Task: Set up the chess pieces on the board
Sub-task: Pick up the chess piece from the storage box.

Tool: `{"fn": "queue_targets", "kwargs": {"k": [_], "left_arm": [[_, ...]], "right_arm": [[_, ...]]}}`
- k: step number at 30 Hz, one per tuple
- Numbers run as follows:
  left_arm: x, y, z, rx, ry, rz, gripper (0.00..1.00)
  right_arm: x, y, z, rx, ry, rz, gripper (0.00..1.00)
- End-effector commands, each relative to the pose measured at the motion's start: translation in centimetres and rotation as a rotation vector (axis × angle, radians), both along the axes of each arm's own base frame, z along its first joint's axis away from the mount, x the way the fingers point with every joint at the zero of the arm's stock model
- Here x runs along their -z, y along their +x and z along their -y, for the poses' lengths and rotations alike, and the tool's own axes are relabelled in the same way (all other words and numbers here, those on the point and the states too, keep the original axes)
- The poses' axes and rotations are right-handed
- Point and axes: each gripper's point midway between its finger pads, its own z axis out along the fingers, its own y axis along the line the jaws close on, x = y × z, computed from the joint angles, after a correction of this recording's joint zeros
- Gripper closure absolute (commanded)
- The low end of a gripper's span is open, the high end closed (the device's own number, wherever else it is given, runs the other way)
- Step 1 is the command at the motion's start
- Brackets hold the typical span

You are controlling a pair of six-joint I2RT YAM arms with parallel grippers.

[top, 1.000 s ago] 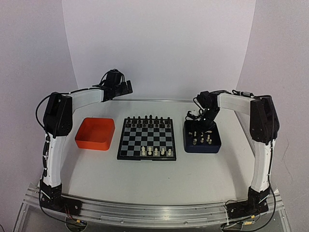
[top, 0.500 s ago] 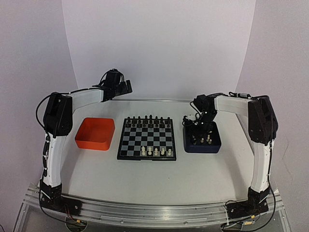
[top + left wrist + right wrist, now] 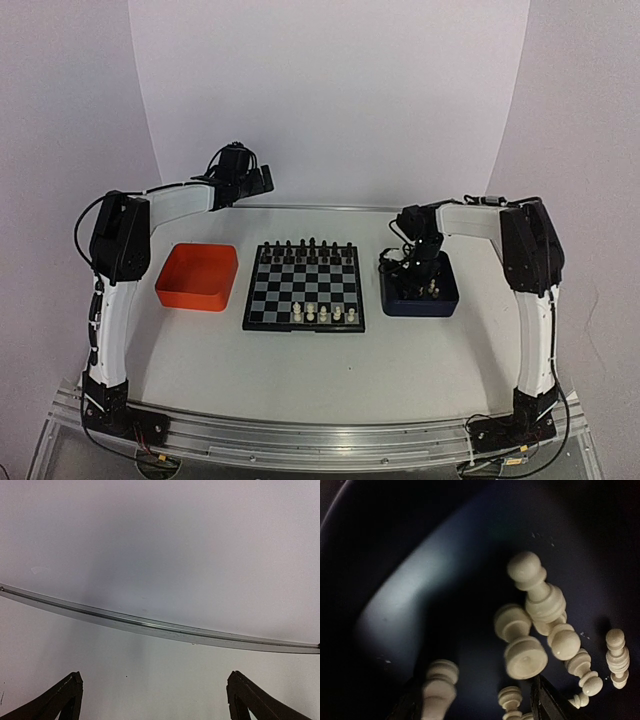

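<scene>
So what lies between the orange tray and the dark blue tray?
The board, with black chessmen along its far edge and cream-white chess pieces near its front edge; the top external view shows it.

Left claw (image 3: 154,687) agape, right claw (image 3: 477,702) ajar

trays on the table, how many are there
2: the orange tray sits left of the board; the dark blue tray sits right of it, with the right gripper lowered into it among white chess pieces. None looks hidden.
</scene>
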Motion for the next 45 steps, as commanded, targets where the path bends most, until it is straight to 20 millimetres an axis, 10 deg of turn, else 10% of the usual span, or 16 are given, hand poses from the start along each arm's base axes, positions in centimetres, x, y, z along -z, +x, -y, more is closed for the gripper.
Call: {"fn": "queue_targets", "kwargs": {"k": [1, 10, 16, 27, 45], "left_arm": [[-1.5, 0.5, -0.5, -0.026, -0.017, 0.044, 0.00], [-1.4, 0.4, -0.4, -0.021, -0.027, 0.044, 0.00], [-1.3, 0.5, -0.2, -0.015, -0.025, 0.047, 0.00], [-1.1, 0.8, -0.5, -0.014, -0.021, 0.047, 0.00], [-1.0, 0.3, -0.9, -0.028, -0.026, 0.032, 0.00]], "right_arm": [[-0.5, 1.5, 1.2, -0.007, -0.088, 0.044, 0.29], [-6.1, 4.0, -1.4, 0.035, 0.075, 0.154, 0.29], [-8.4, 6.0, 0.5, 0.161, 0.096, 0.214, 0.29], [-7.0, 7.8, 4.2, 0.514, 0.237, 0.107, 0.31], [-4.3, 7.6, 6.4, 0.355, 0.127, 0.098, 0.50]]}}
